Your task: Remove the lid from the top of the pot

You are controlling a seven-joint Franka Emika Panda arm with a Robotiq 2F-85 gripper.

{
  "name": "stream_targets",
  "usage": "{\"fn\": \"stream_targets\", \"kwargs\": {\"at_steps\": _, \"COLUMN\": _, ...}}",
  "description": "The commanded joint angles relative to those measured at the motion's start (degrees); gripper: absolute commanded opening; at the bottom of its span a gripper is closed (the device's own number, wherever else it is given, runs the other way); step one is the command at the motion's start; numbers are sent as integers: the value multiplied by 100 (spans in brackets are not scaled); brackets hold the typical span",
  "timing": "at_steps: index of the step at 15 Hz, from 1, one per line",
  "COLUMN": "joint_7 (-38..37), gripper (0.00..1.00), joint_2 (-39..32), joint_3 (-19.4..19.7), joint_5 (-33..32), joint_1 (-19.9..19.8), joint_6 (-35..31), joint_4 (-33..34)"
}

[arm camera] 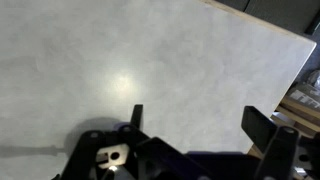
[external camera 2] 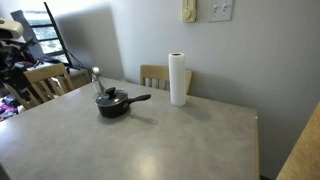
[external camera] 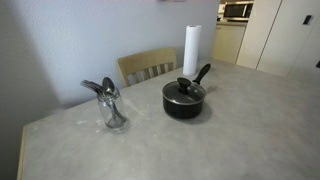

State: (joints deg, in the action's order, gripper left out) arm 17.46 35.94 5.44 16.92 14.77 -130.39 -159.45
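A black pot [external camera: 185, 103] with a long handle stands on the grey table [external camera: 230, 130]. A dark lid with a knob [external camera: 184, 87] sits on top of it. The pot also shows in an exterior view [external camera 2: 114, 103]. My arm is at the left edge of the second exterior view. In the wrist view my gripper [arm camera: 195, 120] is open and empty, its two fingers spread wide over bare tabletop [arm camera: 150, 50]. The pot and lid are out of the wrist view.
A glass holding metal spoons [external camera: 112, 105] stands beside the pot. A white paper towel roll [external camera: 191, 50] stands behind it, also seen in an exterior view [external camera 2: 178, 80]. A wooden chair [external camera: 148, 67] sits at the table's far edge. The table edge shows in the wrist view [arm camera: 290, 60].
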Motion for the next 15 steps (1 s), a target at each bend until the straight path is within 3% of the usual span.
{"fn": "stream_targets", "kwargs": {"at_steps": 1, "joint_7": 30, "gripper": 100, "joint_2": 0, "joint_3": -69, "joint_5": 45, "joint_1": -70, "joint_6": 36, "joint_4": 14}}
{"fn": "stream_targets", "kwargs": {"at_steps": 8, "joint_7": 729, "gripper": 100, "joint_2": -603, "joint_3": 193, "joint_5": 49, "joint_1": 16, "joint_6": 144, "joint_4": 392}}
{"fn": "stream_targets", "kwargs": {"at_steps": 15, "joint_7": 1511, "gripper": 100, "joint_2": -1932, "joint_3": 333, "joint_5": 14, "joint_1": -89, "joint_6": 361, "joint_4": 1602}}
